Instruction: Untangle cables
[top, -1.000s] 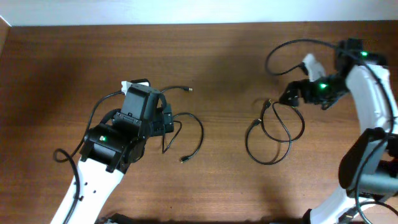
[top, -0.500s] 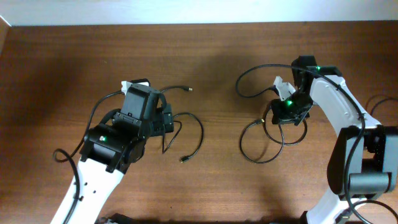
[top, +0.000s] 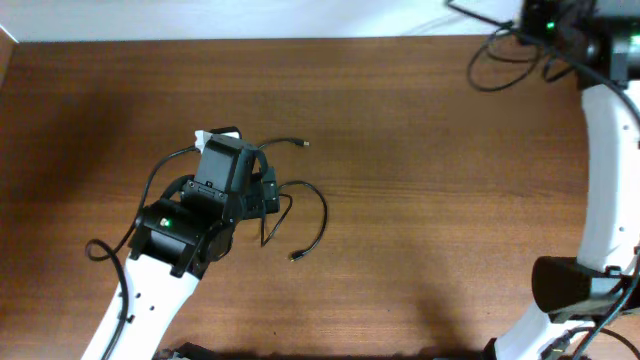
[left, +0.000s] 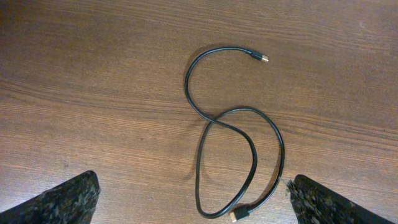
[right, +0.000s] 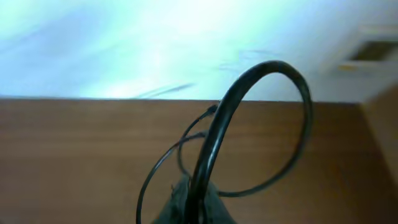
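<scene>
The left gripper (left: 194, 186) hangs well above the wooden surface (top: 400, 150) left of centre, its jaws spread wide with nothing between them; the dark fingertips (left: 74, 196) show at the bottom corners of the left wrist view. Below and just ahead of them lies the loose cable (left: 213, 122), flat on the surface. It bends in an S that crosses itself once into a long loop, with a metal-tipped plug at each end. Well apart from it, at the far right corner, the right gripper (right: 193, 211) is raised. Its jaws are clamped together on the lifted cable (right: 273, 65), which arches up from the grip and trails thin loops (top: 490, 70) in the air. Those loops hang clear of the surface.
</scene>
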